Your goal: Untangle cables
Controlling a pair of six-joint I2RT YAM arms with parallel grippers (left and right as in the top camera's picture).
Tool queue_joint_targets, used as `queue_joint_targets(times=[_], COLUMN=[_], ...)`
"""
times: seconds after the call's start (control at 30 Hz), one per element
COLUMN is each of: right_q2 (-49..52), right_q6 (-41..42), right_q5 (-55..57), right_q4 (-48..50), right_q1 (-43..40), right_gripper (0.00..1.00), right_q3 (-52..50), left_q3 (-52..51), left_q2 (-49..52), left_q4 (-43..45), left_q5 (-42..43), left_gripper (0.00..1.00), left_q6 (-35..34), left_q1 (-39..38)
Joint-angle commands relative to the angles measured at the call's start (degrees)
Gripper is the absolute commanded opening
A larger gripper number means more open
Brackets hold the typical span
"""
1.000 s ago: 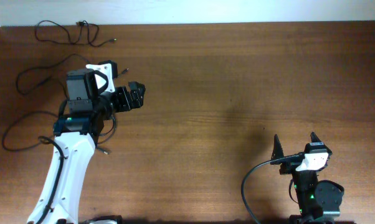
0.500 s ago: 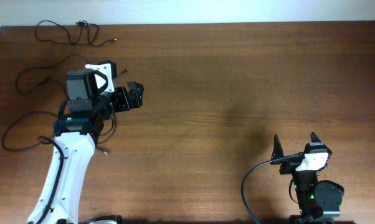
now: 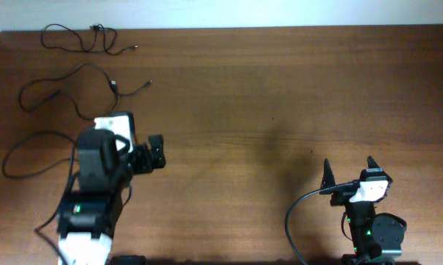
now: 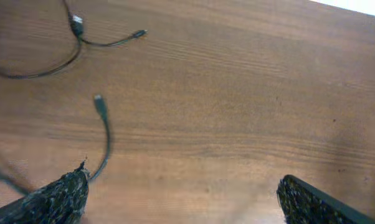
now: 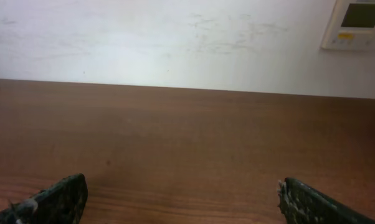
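Three thin black cables lie loose and apart at the table's far left. One cable (image 3: 82, 40) curls by the back edge. A second cable (image 3: 63, 85) loops below it, its plug ends (image 3: 148, 82) pointing right. A third cable (image 3: 26, 147) arcs at the left, and its near part runs under my left arm. My left gripper (image 3: 160, 152) is open and empty, a little nearer than the second cable. In the left wrist view a cable plug (image 4: 99, 102) lies ahead of the left finger (image 4: 56, 199), its cord passing beside that finger. My right gripper (image 3: 348, 171) is open and empty at the near right.
The wooden table (image 3: 280, 96) ends at a white wall along the back. A thick black arm cable (image 3: 295, 221) curves beside the right arm's base. In the right wrist view a wall panel (image 5: 356, 25) hangs beyond the table's back edge.
My left arm has pulled back toward the near edge, carrying its open gripper away from the second cable, whose plug ends now show. The right arm has not moved.
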Motion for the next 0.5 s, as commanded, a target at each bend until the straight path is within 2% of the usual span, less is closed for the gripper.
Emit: queue_joint_targets(times=[0.0, 0.13, 0.3, 0.4, 0.47], right_q2=[-0.50, -0.48, -0.50, -0.50, -0.50], right_q6=[0.09, 0.09, 0.09, 0.09, 0.09], right_q5=[0.28, 0.28, 0.28, 0.28, 0.28], right_q4=[-0.24, -0.24, -0.24, -0.24, -0.24], right_q1=[-0.28, -0.28, -0.28, -0.28, -0.28], right_gripper=[0.98, 0.98, 0.98, 0.98, 0.98], right_q3=[-0.35, -0.35, -0.35, -0.35, -0.35], left_q3=[-0.79, -2.23, -12.74, -19.65, -26.08], left_q2=[-6.91, -10.03, -22.67, -29.53, -33.07], left_q4=[-3.13, -4.61, -0.26, 8.24, 18.78], left_q5=[-0.81, -0.81, -1.42, -1.40, -0.39], left_gripper=[0.99, 0.99, 0.99, 0.99, 0.99], left_q6=[0.98, 0.98, 0.98, 0.98, 0.98], left_q1=[-0.17, -0.17, -0.17, -0.17, -0.17])
